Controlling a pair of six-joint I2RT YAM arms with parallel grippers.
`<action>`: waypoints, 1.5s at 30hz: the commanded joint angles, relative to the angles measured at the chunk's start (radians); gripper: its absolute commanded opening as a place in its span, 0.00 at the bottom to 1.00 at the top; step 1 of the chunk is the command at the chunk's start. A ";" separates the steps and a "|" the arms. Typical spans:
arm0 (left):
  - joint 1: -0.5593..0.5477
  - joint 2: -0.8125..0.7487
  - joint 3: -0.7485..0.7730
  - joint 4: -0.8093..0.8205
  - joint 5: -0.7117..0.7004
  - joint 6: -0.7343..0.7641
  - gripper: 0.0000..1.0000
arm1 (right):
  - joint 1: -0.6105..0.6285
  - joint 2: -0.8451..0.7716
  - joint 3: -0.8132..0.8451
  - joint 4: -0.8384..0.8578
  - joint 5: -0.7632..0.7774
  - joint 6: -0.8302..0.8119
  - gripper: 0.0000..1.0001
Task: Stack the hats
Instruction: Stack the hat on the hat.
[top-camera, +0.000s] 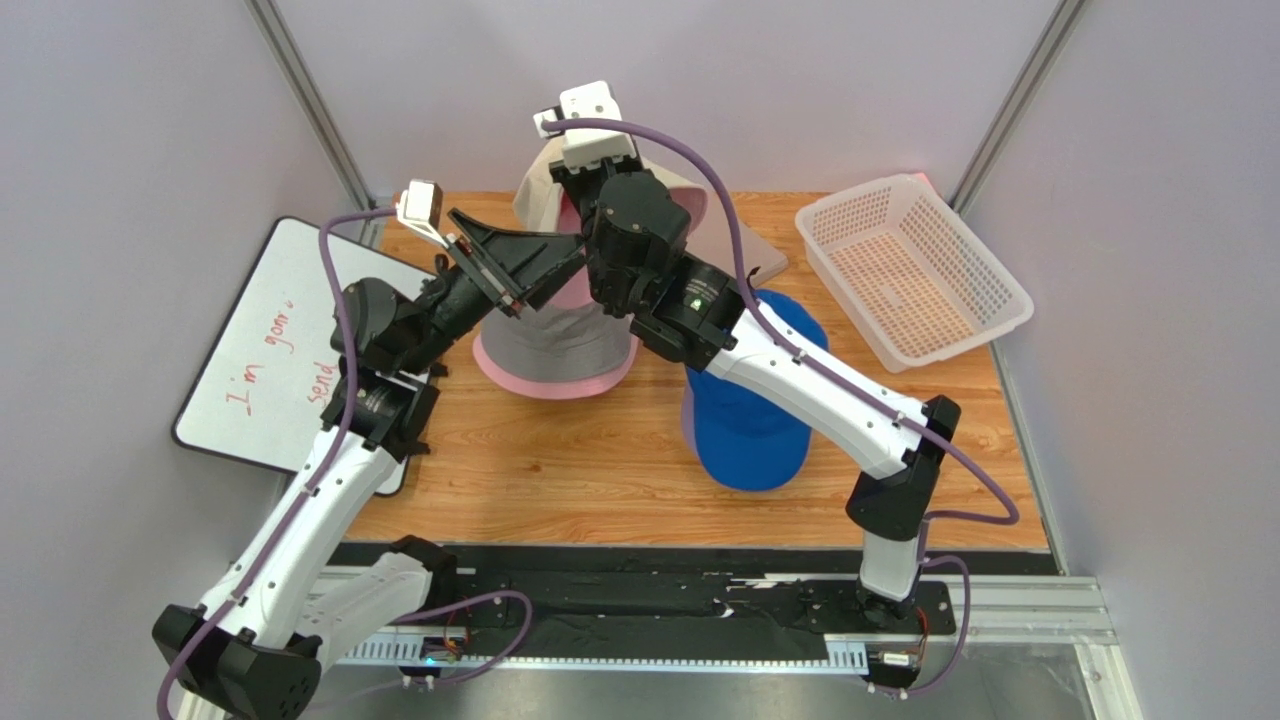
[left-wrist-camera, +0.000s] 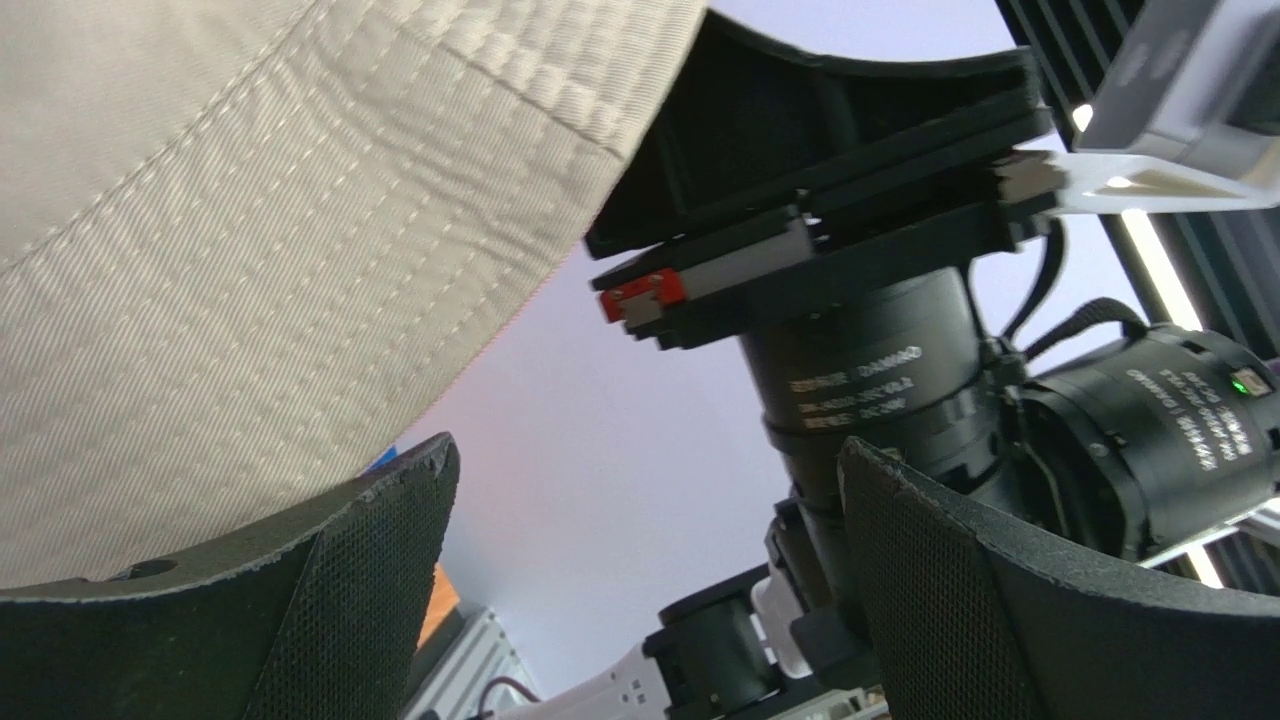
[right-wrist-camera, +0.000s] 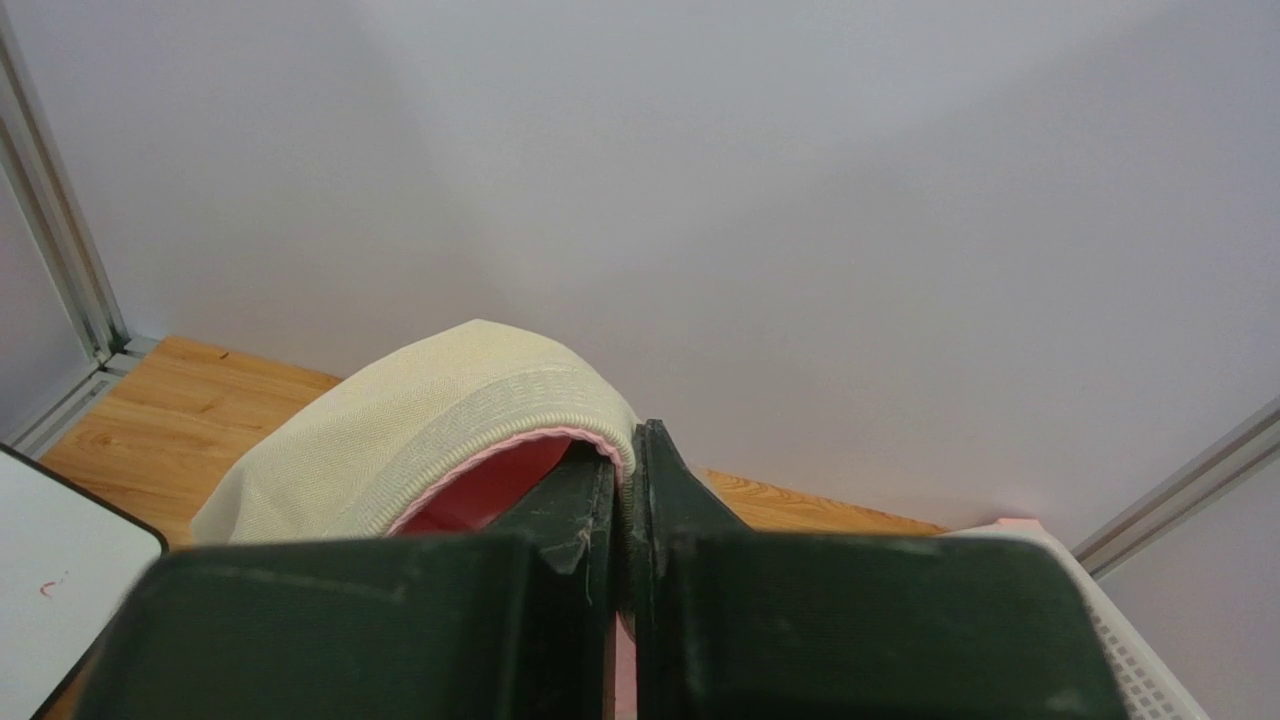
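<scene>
We show the right gripper (right-wrist-camera: 628, 450) clamped on the brim of the beige hat (right-wrist-camera: 436, 405), held high at twelve o'clock of the grey hat (top-camera: 556, 348), likely for stacking. The left gripper (left-wrist-camera: 646, 480), jaws apart, hovers at ten o'clock.

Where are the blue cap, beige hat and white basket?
blue cap (top-camera: 744, 435), top view, its bare near part.
beige hat (right-wrist-camera: 436, 398), right wrist view, its outer fabric.
white basket (top-camera: 977, 248), top view, its right rim.

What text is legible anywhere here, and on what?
"I'm gon": red handwriting on the whiteboard, rest not readable.
"send": red, the line below on the same board, rest not readable.
White print on the black cylinder in the left wrist view: too blurred to read.
</scene>
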 joint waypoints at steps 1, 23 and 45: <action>-0.026 0.000 -0.040 0.063 -0.059 -0.033 1.00 | 0.016 -0.062 0.000 0.020 0.009 0.050 0.00; -0.031 0.028 -0.102 0.140 -0.319 -0.005 1.00 | 0.051 -0.292 -0.392 0.059 0.030 0.164 0.00; -0.031 -0.029 -0.174 0.146 -0.406 -0.062 0.56 | 0.199 -0.429 -0.748 0.253 0.047 0.104 0.00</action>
